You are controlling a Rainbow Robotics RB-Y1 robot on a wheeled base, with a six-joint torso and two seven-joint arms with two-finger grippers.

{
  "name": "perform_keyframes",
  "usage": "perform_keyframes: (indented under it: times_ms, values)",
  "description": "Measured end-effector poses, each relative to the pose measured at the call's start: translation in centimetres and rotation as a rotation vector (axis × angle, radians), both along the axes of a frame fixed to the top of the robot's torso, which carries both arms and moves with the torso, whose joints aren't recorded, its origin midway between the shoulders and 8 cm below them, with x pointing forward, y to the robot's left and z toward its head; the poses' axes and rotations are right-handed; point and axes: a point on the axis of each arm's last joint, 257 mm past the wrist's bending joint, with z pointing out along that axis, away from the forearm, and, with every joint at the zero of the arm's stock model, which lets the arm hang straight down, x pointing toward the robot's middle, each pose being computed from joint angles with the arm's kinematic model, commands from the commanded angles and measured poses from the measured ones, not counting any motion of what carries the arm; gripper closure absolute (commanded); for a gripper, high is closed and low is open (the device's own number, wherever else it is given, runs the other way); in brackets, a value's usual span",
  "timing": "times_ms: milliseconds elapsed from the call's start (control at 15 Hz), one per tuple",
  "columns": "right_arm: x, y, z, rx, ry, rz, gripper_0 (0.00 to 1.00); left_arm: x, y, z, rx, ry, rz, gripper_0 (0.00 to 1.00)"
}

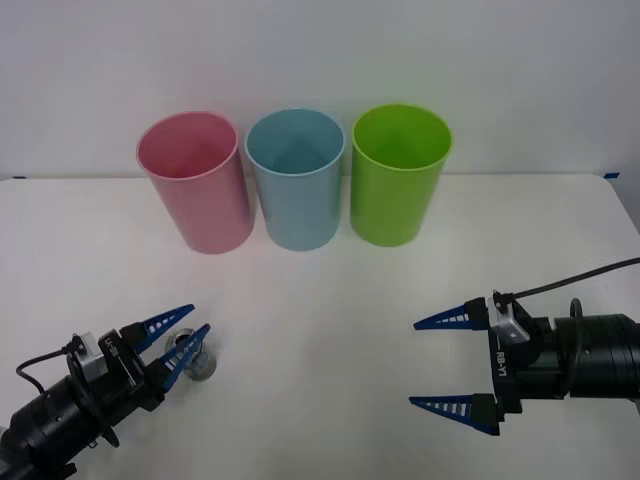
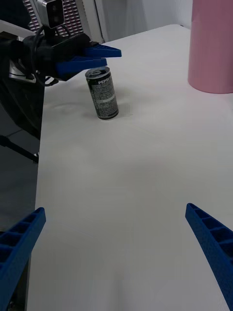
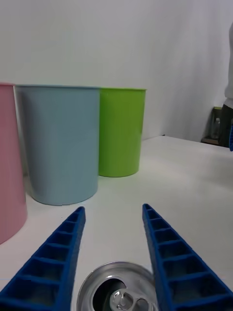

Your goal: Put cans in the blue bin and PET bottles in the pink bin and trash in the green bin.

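Down at the near left, the left gripper (image 1: 186, 338) is hovering with its jaws partly open, one blue ribbed finger on either side of the can (image 1: 194, 358), straddling its top and not yet pressing on it. Its wrist view is looking forward across the table, with the can at the bottom edge between the fingers (image 3: 53, 257): a round silver lid with a pull tab and a dark open mouth sitting just below the jaws. From the right wrist view the can (image 2: 102, 93) is showing what the lid hides, a slim upright cylinder with a dark, greyish printed body, standing on the white table (image 2: 145, 170) with the left gripper (image 2: 99, 54) poised over its rim.

Across the table the right gripper (image 1: 445, 365) is resting with its jaws spread wide, holding nothing, well apart from the can; its own fingers (image 2: 213, 252) are sitting at the corners of its wrist view.

Beyond both sets of jaws, three smooth plastic bins are standing in a row, touching or nearly so, each round-rimmed and tapering downward: the pink bin (image 1: 195, 190) nearest the left gripper's side, the blue bin (image 1: 296, 185) in the middle, the green bin (image 1: 397, 180) toward the right gripper's side. The front view is showing their hollow insides; the left wrist view is showing their outer walls, pink (image 3: 9, 160), blue (image 3: 60, 143) and green (image 3: 121, 131).
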Motion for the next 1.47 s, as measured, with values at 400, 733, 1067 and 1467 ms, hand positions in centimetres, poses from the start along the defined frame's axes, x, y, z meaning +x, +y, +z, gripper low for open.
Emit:
perform_keyframes:
  times_ms: [400,733,1067,1467]
  values:
    - [0.00,0.00,0.00,0.000,0.000,0.000,0.00,0.14,-0.03,0.11,0.000,-0.002,0.000,1.00]
    - [0.00,0.00,0.00,0.000,0.000,0.000,0.00,0.17,-0.05,0.13,0.000,-0.002,-0.001,1.00]
    - [0.00,0.00,0.00,0.000,0.000,0.000,0.00,0.16,-0.05,0.12,-0.003,0.002,-0.002,0.26]
    - [0.00,0.00,0.00,0.000,0.000,0.000,0.00,0.14,-0.07,0.09,-0.005,0.005,-0.003,0.00]
